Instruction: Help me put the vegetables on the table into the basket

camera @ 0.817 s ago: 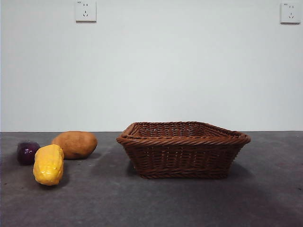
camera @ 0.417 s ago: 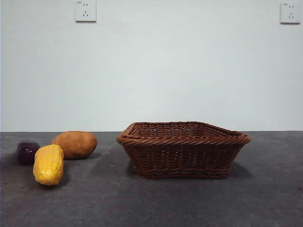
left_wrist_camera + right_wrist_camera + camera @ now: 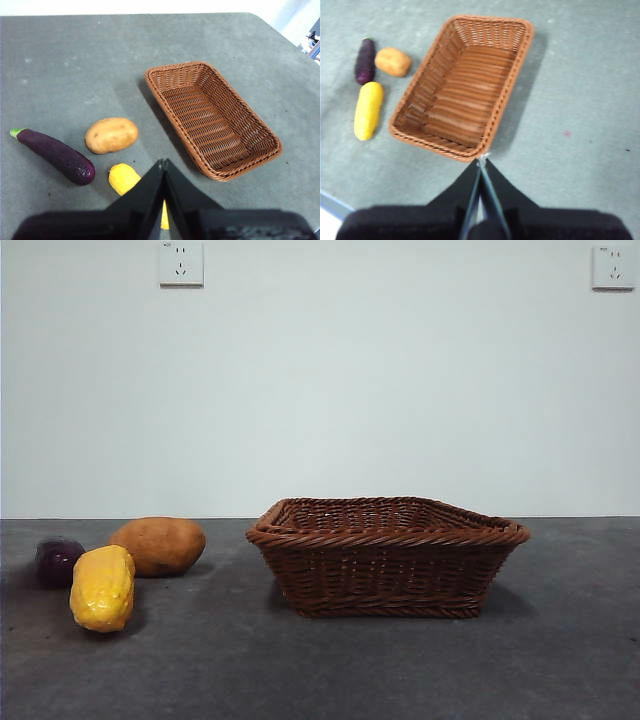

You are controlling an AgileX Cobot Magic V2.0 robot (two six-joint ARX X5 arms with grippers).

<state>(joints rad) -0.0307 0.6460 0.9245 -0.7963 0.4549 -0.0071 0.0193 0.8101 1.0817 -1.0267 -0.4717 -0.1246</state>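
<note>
both jaws closed, holding nothing, veg on table [image 3: 400, 670]

Left gripper [image 3: 163, 162]: two matte black jaws, each a flat wedge that is broad at the base and narrows to a sharp tip; plastic-looking, smooth, no visible screws or markings. Thin straight seam between the two wedges. Behind them a wide black block with rounded shoulders, blurred, featureless.

Right gripper [image 3: 483, 159]: same black wedge form, same taper to a point. Inner faces show a pale grey-blue strip along the seam; a small light speck sits at the very tip. Base is a broad black housing with soft rounded corners, out of focus. No cables or labels can be made out on either.
</note>
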